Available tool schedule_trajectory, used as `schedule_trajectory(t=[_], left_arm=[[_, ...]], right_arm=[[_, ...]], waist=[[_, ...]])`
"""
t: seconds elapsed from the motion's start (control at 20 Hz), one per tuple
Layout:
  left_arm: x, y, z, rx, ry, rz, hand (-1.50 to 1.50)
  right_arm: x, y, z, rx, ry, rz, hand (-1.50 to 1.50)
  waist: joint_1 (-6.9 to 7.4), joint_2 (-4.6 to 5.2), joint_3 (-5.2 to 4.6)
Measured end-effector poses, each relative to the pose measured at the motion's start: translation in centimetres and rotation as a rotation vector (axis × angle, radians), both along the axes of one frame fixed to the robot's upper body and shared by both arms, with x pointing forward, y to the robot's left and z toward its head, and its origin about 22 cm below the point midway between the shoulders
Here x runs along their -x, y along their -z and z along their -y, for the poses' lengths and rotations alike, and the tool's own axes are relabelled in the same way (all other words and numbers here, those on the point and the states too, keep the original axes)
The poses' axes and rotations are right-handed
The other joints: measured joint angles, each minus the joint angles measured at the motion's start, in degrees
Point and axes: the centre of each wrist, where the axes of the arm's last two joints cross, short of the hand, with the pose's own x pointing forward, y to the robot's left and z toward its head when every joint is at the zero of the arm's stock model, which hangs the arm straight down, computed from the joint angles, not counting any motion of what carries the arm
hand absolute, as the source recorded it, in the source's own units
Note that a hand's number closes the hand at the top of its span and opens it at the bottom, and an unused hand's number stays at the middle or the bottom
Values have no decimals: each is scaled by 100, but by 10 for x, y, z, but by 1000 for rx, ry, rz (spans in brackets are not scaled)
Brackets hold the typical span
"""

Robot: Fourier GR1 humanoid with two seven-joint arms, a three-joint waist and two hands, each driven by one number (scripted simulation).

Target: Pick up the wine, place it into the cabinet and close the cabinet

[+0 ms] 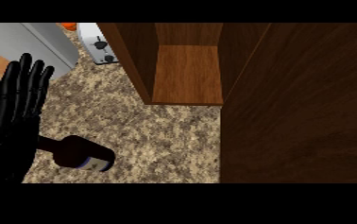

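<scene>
A dark wine bottle [80, 154] with a blue and white label stands upright on the speckled counter at the lower left, its neck behind my left hand. My left hand [20, 112] stands open at the left edge, fingers straight and pointing up, in front of the bottle's neck. The wooden cabinet [187, 74] is open at the top centre, its inner shelf bare. Its dark door [289, 105] stands swung open and fills the right side of the view. My right hand does not show.
A grey appliance [38, 46] sits at the upper left, with a white toaster [97, 43] beside it and something orange [68, 25] behind. The speckled counter [160, 133] stretches between the bottle and the cabinet.
</scene>
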Motion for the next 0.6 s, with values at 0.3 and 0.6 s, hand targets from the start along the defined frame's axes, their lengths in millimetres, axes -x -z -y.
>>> schedule_trajectory(t=[0.3,0.6], left_arm=[[13,6,-27,74,283,-46,-150],[36,17,-51,254,527,-201,-150]], right_arm=[[15,1,1,-21,-19,-26,-150],[35,-8,-13,-20,-179,-96,-150]], waist=[[-52,-44,9],[-2,-74,23]])
